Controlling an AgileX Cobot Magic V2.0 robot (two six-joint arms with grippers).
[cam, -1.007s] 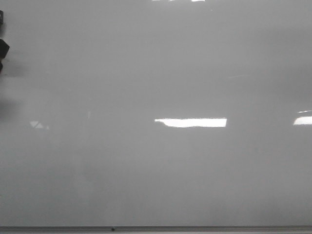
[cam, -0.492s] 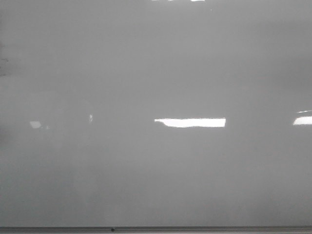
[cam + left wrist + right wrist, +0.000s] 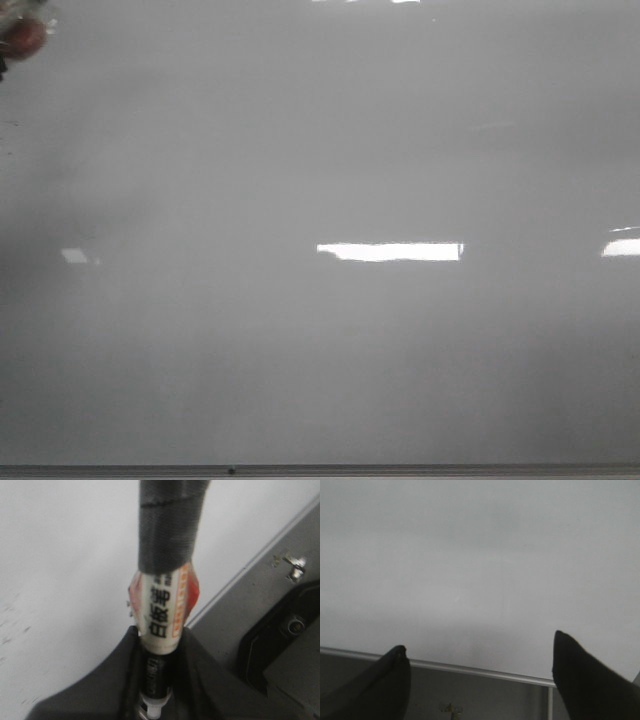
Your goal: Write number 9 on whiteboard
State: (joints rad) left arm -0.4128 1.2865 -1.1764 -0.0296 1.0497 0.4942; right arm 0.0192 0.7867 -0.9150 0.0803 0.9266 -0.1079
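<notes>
Left gripper clamps marker, barrel pinned for writing. Right gripper spread wide, idle, holding nothing. Whiteboard lies flat ahead; no 9 visible yet.

I'm seeing the whiteboard lying bare nearly all the way across, so I've got loads of room over it. Only the marker in my left gripper is poking in at the far-left corner.
</notes>
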